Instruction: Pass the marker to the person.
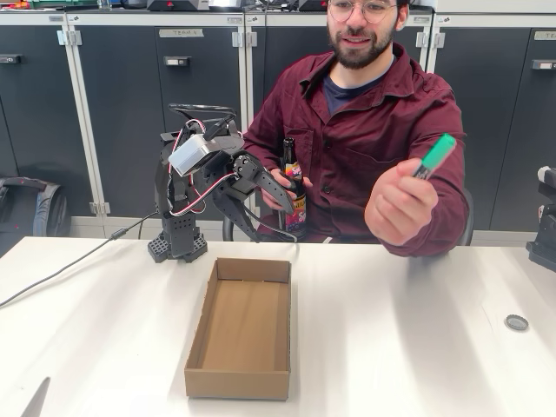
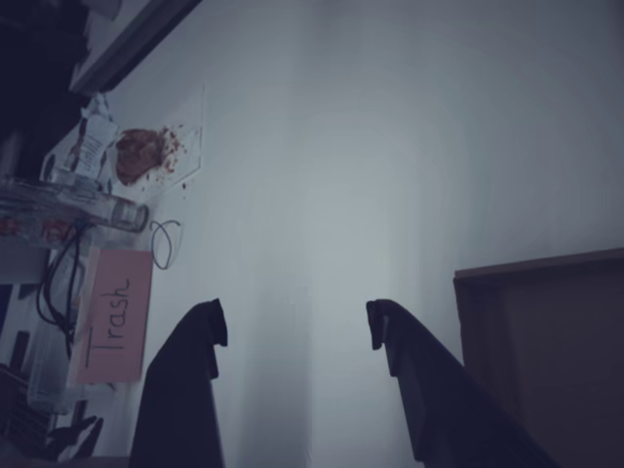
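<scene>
The marker (image 1: 434, 156), teal-green, is held up in the raised hand of the person (image 1: 365, 130) sitting behind the table, at the right of the fixed view. My gripper (image 1: 271, 221) is on the folded arm at the table's far left-centre, well to the left of the marker and apart from it. It is open, with nothing between its fingers. In the wrist view the gripper (image 2: 295, 322) shows two spread dark fingers over bare white table.
The person's other hand holds a dark glass bottle (image 1: 293, 187) just behind my gripper. An open cardboard box (image 1: 243, 334) lies mid-table; its corner (image 2: 546, 331) is beside my right finger. A pink "Trash" label (image 2: 115, 317) and clutter lie at the left. A small round disc (image 1: 516, 322) sits far right.
</scene>
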`<action>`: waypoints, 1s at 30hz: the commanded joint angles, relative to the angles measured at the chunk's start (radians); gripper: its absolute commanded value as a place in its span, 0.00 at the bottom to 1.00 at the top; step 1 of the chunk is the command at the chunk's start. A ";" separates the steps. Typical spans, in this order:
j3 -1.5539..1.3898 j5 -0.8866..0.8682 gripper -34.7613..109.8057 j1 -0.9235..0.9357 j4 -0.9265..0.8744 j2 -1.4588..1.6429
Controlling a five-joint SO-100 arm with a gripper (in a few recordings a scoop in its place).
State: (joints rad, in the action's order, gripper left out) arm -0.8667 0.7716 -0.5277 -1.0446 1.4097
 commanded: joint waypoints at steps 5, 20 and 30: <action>0.005 -0.009 0.46 0.005 0.011 0.089; 0.055 -0.009 0.47 -0.003 -0.055 0.084; 0.034 -0.006 0.47 0.018 -0.051 0.084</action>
State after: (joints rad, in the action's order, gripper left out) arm -0.8698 0.7655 -0.5216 -1.0983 1.4159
